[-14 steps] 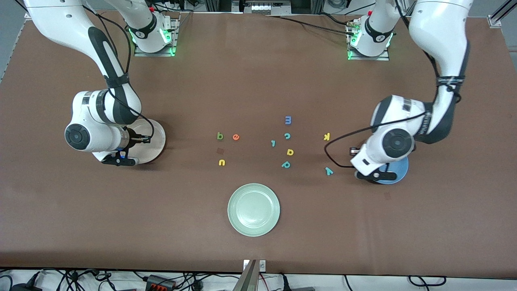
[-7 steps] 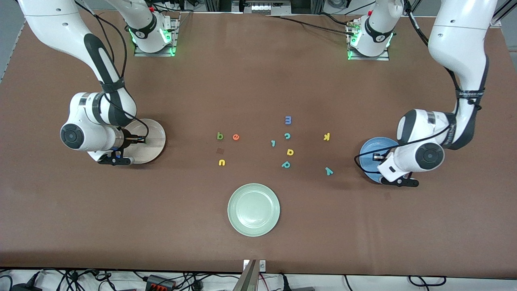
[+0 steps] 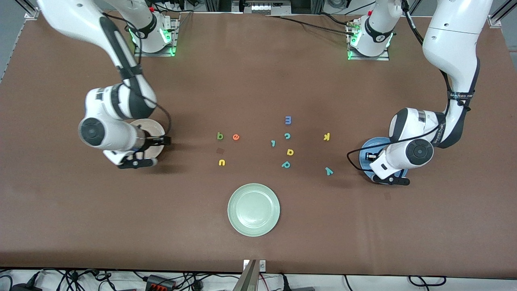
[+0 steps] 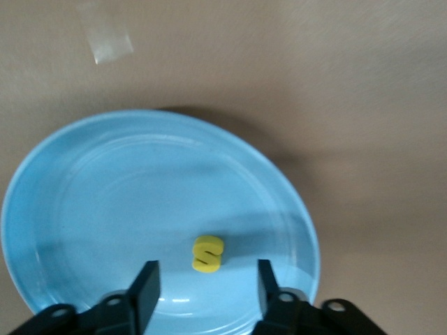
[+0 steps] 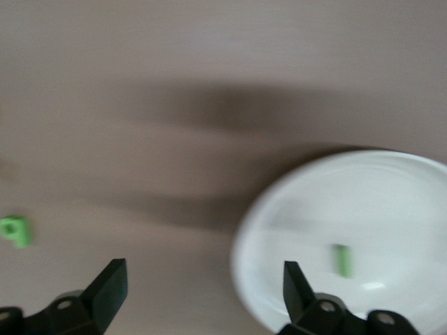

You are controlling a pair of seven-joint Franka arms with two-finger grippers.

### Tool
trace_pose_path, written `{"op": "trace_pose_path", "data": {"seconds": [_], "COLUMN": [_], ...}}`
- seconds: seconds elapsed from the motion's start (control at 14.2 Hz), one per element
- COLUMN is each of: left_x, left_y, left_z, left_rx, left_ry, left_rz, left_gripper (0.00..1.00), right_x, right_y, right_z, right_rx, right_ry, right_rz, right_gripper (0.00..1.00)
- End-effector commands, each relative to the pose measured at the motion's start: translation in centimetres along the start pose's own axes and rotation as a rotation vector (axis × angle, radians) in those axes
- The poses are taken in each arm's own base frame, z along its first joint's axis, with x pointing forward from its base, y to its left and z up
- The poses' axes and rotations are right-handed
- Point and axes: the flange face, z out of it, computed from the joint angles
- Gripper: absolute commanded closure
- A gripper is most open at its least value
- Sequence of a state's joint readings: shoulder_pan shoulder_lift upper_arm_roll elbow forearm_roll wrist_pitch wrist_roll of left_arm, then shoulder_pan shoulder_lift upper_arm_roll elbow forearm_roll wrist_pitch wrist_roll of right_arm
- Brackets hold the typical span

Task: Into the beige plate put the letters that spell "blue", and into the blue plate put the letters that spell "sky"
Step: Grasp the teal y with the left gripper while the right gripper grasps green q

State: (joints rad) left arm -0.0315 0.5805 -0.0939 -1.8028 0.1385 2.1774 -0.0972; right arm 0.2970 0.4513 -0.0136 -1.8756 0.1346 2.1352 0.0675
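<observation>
Under the left hand lies the blue plate, with the yellow "s" flat in it, just off the fingertips, touching neither. Fingers apart, nothing between them.

Right hand hangs over the rim of the beige plate, fingers wide apart and empty. A small green bar, the green "l", lies in that plate beside one fingertip. Green "b" sits on the bare surface out past the other fingertip.

Front view: left hand over the blue plate at the left arm's end; right hand at the beige plate at the right arm's end.

Loose letters on the surface between the hands: green "b", orange "e" and yellow "u" closer to the right hand; yellow "k" and teal "y" closer to the left hand.

Mid-cluster: blue "m", teal "c", teal "l", yellow "a", teal "p".

Pale green plate sits apart from both hands, nearer the front camera than the letters.
</observation>
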Motion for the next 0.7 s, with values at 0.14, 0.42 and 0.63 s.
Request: {"op": "trace_pose_path", "data": {"seconds": [0.14,0.42,0.63], "left_x": [1.3,3.7,5.1], "left_y": [6.4,12.1,14.7], "left_z": [-6.4,-8.7,-5.9], "left_rx": [-0.035,-0.086,-0.096], "left_ry": [0.111,0.169,0.14], "left_rz": [-0.02,-0.177,-0.16], "left_gripper": [0.0,0.0,0.0], "right_x": [-1.0,-2.7,-3.1], "right_y": [-11.0,-17.9,-18.5], "right_z": [3.0,7.0,8.6], "right_rx": [-0.011,-0.011,-0.027], "right_ry": [0.073,0.121,0.107], "right_rz": [0.107,0.146,0.147], "right_gripper": [0.0,0.0,0.2]}}
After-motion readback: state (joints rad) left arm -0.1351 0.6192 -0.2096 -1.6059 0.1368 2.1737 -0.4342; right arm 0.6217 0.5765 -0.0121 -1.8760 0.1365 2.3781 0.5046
